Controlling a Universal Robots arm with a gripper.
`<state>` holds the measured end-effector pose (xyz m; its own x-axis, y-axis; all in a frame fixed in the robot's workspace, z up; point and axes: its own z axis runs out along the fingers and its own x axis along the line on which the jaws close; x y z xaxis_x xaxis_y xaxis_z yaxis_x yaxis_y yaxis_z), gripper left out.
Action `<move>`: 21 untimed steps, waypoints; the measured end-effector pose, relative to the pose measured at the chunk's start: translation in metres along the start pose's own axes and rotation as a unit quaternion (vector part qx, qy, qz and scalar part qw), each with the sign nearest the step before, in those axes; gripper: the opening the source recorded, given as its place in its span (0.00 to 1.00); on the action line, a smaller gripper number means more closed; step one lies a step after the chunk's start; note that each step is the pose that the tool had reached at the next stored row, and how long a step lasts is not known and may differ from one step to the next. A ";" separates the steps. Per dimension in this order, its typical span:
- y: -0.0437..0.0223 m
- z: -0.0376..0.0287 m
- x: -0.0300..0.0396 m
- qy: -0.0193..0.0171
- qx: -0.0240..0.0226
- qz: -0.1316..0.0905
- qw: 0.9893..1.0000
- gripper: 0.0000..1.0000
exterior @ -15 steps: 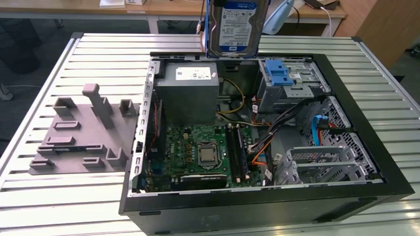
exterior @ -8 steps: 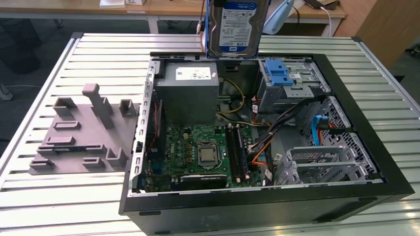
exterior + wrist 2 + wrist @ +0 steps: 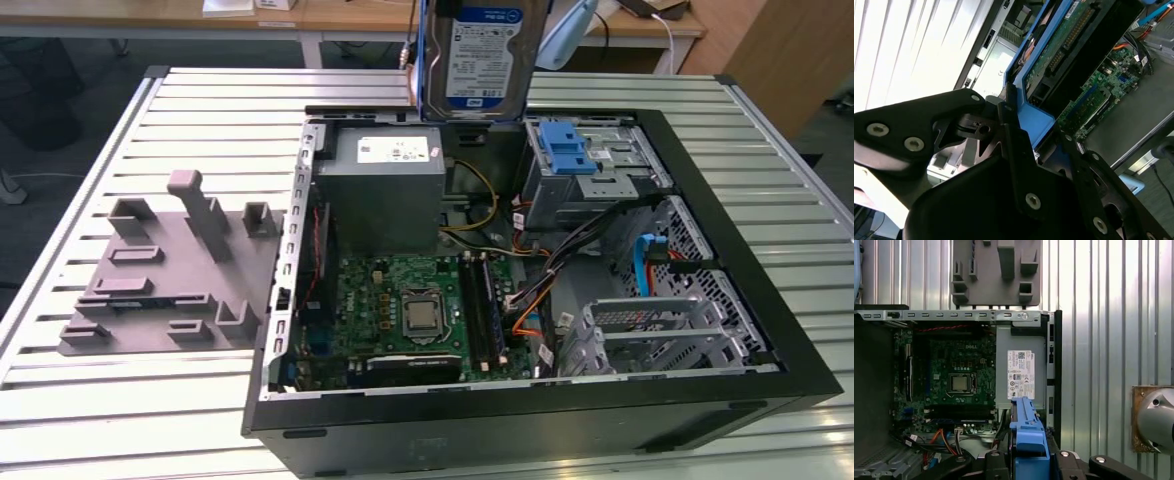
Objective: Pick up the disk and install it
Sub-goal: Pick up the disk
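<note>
I have the disk [image 3: 483, 55] in the air, upright, its label toward the exterior camera and a blue rail down its edge on the exterior view's left. It hangs over the far rim of the open case [image 3: 534, 435], above the gap between the power supply [image 3: 387, 185] and the cage [image 3: 594, 170], and I see it touching neither. In the second wrist view the end effector [image 3: 1036, 127] is clamped on the disk. Its black fingers [image 3: 1014, 145] press the blue carrier from both sides, and the disk's green circuit-board side faces this camera. In the first wrist view I look along the disk edge-on, with its blue rail lying over the power supply near the white sticker [image 3: 1020, 374].

Below, the case is crowded. The cage sits at the far corner on the exterior view's right and carries a blue latch [image 3: 567, 150] on top. Between it and the power supply, cables [image 3: 514, 235] run down toward the motherboard [image 3: 400, 300], which covers the floor of the case with the processor [image 3: 422, 315] in its middle. A second, perforated cage [image 3: 654, 335] stands nearer the camera on the right, with a blue cable [image 3: 645, 265] behind it. On the table [image 3: 80, 400], just beside the case on the exterior view's left, sits a grey moulded fixture [image 3: 167, 270] with upright posts, well apart from the disk.
</note>
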<state>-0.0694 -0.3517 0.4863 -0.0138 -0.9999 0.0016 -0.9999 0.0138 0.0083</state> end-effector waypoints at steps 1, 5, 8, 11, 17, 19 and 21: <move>0.0000 0.0001 0.0013 0.000 0.000 0.000 1.000 0.36; 0.0000 0.0002 0.0020 0.000 0.000 0.000 1.000 0.36; 0.0000 0.0003 0.0029 0.000 0.000 0.000 1.000 0.36; -0.0001 0.0003 0.0037 0.000 0.000 0.000 1.000 0.36; -0.0001 0.0004 0.0064 0.000 0.000 0.000 1.000 0.36; -0.0001 0.0005 0.0073 0.000 0.000 0.000 1.000 0.36; -0.0001 0.0005 0.0081 0.000 0.000 0.000 1.000 0.36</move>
<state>-0.0694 -0.3598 0.4858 -0.0138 -0.9999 0.0015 -0.9999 0.0138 0.0083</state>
